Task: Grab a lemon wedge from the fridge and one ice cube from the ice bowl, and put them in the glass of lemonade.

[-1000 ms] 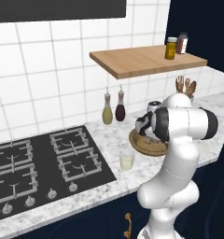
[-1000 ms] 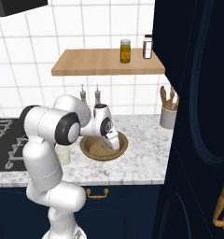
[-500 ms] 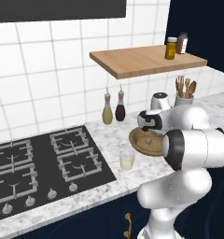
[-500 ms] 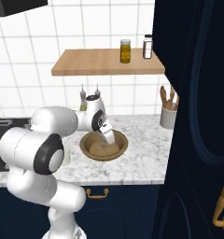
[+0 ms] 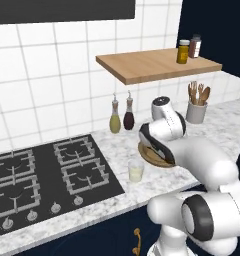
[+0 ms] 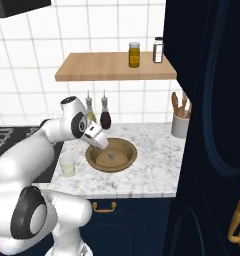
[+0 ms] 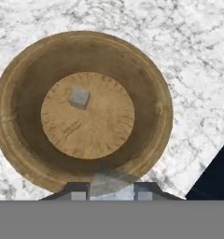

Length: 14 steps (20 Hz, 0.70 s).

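In the left base view the white arm is seen rising from the lower right of the frame, bent at a large elbow joint and folded back toward the centre, so that the wrist is carried over the ice bowl (image 5: pixel 151 155) at centre right. In the right base view the same arm sweeps up from the lower left, the forearm reaching toward the upper middle and the hand angled down and to the right, with the gripper (image 6: pixel 110 156) held over the ice bowl (image 6: pixel 123 159) at frame centre, its tips apart from the bowl floor.

In the hand view the ice bowl (image 7: pixel 20 79) is looked straight down into: a brown ring with a darker inner wall and a paler round floor. A single small grey ice cube (image 7: pixel 79 97) lies on that floor, left of and above its centre. The two dark fingertips (image 7: pixel 78 192) are seen at the bottom edge, standing a modest gap apart with a clear ice cube between them; the jaws are partly parted and hold the ice cube.

The glass of lemonade (image 5: pixel 136 170) stands on the marble counter (image 5: pixel 117 192) just left of the bowl in the left base view, near the stove edge, and at left of centre in the right base view (image 6: pixel 68 166). Two oil bottles (image 5: pixel 121 115) stand against the tiled wall behind it.
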### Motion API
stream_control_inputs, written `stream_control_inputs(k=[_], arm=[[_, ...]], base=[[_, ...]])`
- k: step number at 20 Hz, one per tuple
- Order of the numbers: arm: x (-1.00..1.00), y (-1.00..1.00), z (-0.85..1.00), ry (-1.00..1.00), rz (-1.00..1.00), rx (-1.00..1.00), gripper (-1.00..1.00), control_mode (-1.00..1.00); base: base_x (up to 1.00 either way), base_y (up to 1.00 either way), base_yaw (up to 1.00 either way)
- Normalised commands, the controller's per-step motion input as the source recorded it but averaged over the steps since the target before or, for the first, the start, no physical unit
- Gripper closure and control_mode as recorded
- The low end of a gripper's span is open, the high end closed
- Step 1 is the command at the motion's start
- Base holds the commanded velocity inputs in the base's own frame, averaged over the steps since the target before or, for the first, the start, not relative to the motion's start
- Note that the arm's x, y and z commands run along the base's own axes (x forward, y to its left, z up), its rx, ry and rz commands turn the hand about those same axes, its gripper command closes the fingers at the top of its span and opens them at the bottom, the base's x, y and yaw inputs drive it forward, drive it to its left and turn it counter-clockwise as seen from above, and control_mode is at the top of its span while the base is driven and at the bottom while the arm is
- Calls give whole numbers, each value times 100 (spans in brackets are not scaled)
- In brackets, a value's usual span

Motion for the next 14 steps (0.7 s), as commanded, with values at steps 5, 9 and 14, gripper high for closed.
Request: stream_control_inputs(k=[5,9,14], arm=[[-63,76,30,13,39,-26,100,-100],[-51,77,32,19,37,-24,100,-100],[-41,74,28,21,35,-23,100,-100]], base=[[0,0,0],[0,0,0],[0,0,0]])
